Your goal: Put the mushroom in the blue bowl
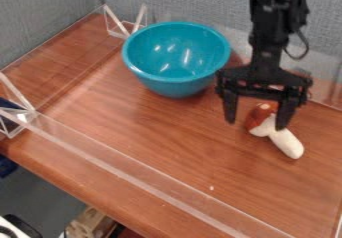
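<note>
Across the right-hand part of the wooden table, as the camera view presents it, the black gripper (pixel 257 120) stands with its jaws spread wide, one finger to either side and nothing visibly gripped between them. The step in hand is judged to be the approach to the mushroom (pixel 278 136). To do it well, the arm should centre the jaws over the piece before descending, turn them so that the fingers close across the stem or cap rather than along its length, and lower evenly so that neither fingertip lands on the toy. Closing should be gentle; the rounded cap could roll or slip if pinched off-centre.

As to position, the mushroom lies on its side on the table, its reddish cap showing in the opening between the fingers and its pale stem slanting away toward the near right, partly past the right-hand finger in the picture. Whether the fingertips are level with it, above it or behind it cannot be told from this single angle, nor can contact be confirmed. The blue bowl (pixel 170 77) sits upright farther back and to the left, apart from the mushroom.
</note>
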